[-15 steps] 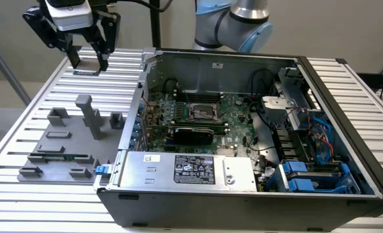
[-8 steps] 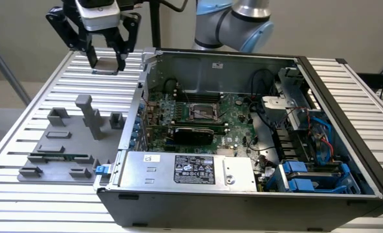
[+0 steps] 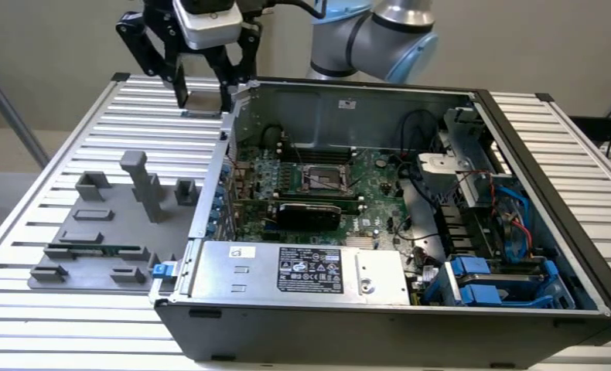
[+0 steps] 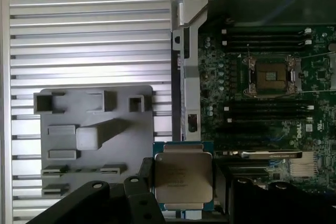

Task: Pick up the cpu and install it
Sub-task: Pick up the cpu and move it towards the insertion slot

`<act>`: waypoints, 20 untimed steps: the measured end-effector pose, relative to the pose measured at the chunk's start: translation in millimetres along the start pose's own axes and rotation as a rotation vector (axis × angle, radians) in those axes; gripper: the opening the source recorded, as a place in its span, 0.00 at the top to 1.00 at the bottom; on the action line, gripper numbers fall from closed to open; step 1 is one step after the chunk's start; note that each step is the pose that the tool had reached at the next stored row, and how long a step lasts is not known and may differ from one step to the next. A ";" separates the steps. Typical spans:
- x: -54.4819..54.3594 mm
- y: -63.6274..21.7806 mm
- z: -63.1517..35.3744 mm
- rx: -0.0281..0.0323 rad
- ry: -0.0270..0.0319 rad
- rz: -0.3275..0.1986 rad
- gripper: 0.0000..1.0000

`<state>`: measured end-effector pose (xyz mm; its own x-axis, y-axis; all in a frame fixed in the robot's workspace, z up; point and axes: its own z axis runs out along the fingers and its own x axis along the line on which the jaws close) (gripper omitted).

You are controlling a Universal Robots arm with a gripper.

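My gripper (image 3: 204, 104) hangs high over the ribbed table, just outside the far corner of the open computer case on the exterior view's left. It is shut on the cpu (image 3: 203, 98), a flat square chip with a silvery top (image 4: 182, 179), held at its edges between the two black fingers (image 4: 143, 178). The open cpu socket (image 3: 321, 179) lies on the green motherboard inside the case, away from the chip; the wrist view shows the socket (image 4: 271, 76) with its bare contact field.
A grey parts fixture (image 3: 99, 232) with upright posts lies on the table (image 3: 37, 325), with a green memory stick (image 3: 94, 250) in it. The case wall (image 3: 226, 154) rises between fixture and motherboard. A silver power supply (image 3: 295, 270) and blue drive bays (image 3: 491, 282) fill the case's near side.
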<state>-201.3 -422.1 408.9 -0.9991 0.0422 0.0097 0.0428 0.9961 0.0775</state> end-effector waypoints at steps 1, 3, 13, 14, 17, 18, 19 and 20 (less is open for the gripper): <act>-4.5 1.5 0.9 0.0000 0.0000 0.000 0.45; -13.3 4.9 2.9 0.0000 0.0001 0.000 0.45; -57.2 31.2 21.6 0.0001 0.0001 0.000 0.45; -61.5 34.0 23.6 0.0000 0.0000 0.000 0.45; -74.8 42.7 29.7 -0.0001 0.0000 0.000 0.45; -79.1 45.5 31.7 0.0000 0.0000 0.000 0.45; -83.4 48.3 33.6 0.0000 0.0000 0.000 0.45; -87.7 51.1 35.6 0.0000 0.0000 0.000 0.45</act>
<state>-111.8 -372.1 376.5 -0.9991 0.0422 0.0098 0.0428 0.9961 0.0774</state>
